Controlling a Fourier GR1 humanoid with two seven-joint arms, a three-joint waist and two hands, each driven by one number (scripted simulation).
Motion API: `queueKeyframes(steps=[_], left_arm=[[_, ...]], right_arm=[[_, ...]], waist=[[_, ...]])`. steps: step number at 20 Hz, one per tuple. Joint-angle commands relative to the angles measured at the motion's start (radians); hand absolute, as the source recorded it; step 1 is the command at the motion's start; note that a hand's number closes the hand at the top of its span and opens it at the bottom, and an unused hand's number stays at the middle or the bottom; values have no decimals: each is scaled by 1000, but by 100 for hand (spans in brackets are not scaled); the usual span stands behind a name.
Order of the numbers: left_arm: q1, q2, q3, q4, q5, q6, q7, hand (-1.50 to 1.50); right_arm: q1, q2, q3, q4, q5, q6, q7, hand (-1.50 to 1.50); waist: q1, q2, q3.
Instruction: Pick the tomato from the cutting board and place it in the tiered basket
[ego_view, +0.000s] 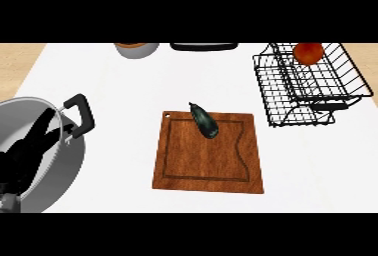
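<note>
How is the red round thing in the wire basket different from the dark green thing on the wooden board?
The tomato is red; the dark green vegetable looks nearly black. The tomato is round; the dark green vegetable is long and thin. The tomato sits high in the tiered basket; the dark green vegetable lies slanted at the cutting board's far edge. Both are untouched by any hand.

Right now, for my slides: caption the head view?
Tomato sits in the top tier of the tiered basket; a dark vegetable lies on the cutting board.
</note>
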Motion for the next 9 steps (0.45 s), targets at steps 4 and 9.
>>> queueKeyframes(steps=[4, 9], left_arm=[[92, 9, 20, 89, 8, -8, 42, 0], [113, -6, 18, 70, -7, 9, 32, 0]], right_arm=[[94, -113, -240, -48, -248, 84, -97, -150], [256, -178, -340, -76, -377, 248, -235, -150]], waist=[[-36, 1, -15], [-42, 3, -15]])
